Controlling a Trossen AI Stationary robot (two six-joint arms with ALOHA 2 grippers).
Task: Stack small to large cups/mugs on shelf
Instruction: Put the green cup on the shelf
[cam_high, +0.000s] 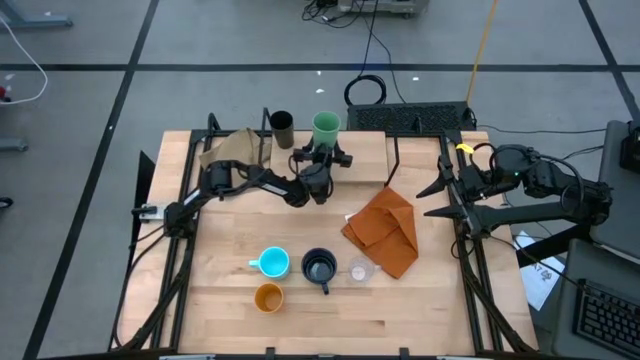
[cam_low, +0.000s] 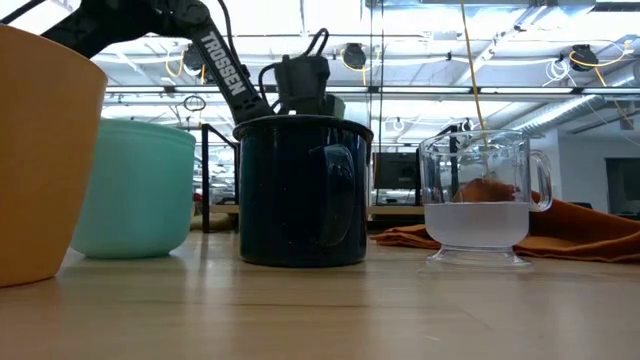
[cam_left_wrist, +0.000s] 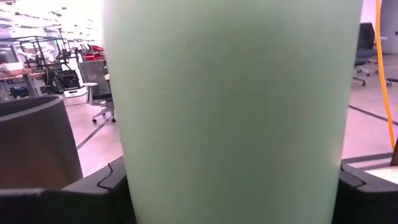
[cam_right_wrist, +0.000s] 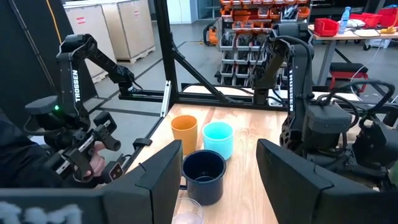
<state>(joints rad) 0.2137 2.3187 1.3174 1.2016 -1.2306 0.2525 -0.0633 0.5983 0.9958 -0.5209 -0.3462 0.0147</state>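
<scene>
Behind the table, open floor; on the shelf (cam_high: 365, 150) the left gripper (cam_high: 325, 152) clasps the green cup (cam_high: 326, 127) beside the dark brown cup (cam_high: 282, 124), so placing seems underway; next it must release cleanly. The left wrist view shows the fingers (cam_left_wrist: 93, 193) flanking that cup; the right gripper (cam_high: 437, 198) waits part-open at the table's edge

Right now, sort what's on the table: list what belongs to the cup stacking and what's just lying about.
Job:
green cup, between the left gripper fingers
brown cup
shelf
blue mug
navy mug
orange cup
clear cup

Lying about:
orange cloth
tan cloth
</scene>
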